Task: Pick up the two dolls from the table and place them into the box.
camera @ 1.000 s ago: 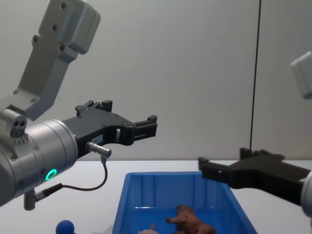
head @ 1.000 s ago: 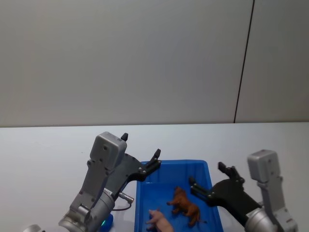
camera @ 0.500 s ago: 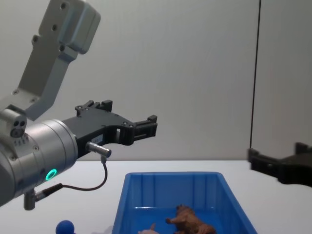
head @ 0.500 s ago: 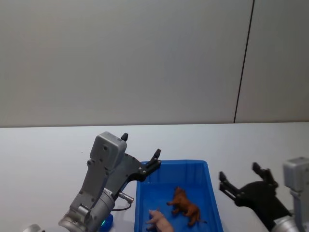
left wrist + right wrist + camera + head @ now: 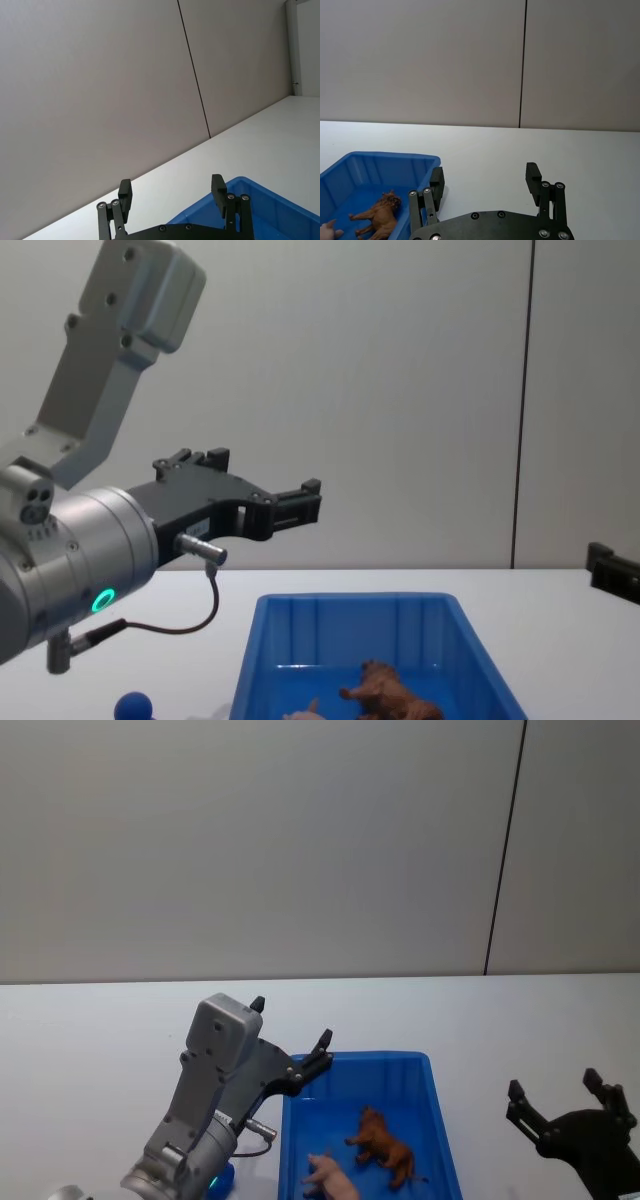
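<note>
Two dolls, one reddish-brown animal doll [image 5: 382, 1145] and one pale pink doll [image 5: 330, 1175], lie inside the blue box [image 5: 375, 1072] on the white table [image 5: 90, 1020]; task judged complete. Left gripper [image 5: 171, 186] hovers over the box's far-left corner, right gripper [image 5: 555, 1088] over the table beside the box. Both jaws are spread wide and empty, with nothing left to carry.

Left gripper [image 5: 291, 1021] hangs high with jaws spread wide, while right gripper [image 5: 553, 1085] sits lower, likewise spread.
</note>
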`<control>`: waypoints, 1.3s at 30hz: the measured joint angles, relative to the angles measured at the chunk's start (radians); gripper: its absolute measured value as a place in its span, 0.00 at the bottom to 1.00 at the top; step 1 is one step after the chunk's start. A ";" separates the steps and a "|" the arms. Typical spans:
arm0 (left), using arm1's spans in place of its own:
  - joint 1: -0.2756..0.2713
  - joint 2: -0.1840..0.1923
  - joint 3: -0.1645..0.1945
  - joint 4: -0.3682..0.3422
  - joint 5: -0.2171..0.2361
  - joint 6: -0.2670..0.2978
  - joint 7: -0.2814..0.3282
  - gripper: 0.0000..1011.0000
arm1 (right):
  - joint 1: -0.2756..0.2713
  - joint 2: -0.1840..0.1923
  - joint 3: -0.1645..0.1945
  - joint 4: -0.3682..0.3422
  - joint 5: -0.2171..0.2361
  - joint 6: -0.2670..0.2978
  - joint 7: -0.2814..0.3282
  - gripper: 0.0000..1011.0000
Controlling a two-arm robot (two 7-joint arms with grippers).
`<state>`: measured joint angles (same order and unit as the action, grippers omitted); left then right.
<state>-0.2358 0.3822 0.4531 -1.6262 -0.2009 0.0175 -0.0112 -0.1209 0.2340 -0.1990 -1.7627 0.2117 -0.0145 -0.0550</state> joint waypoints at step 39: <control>0.132 0.093 -0.061 -0.079 -0.233 0.211 0.127 0.99 | -0.039 0.017 0.013 -0.030 0.016 -0.021 -0.048 0.99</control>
<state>-0.1035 0.4752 0.3918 -1.7050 -0.4343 0.2288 0.1156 -0.1599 0.2511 -0.1857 -1.7926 0.2275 -0.0353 -0.1033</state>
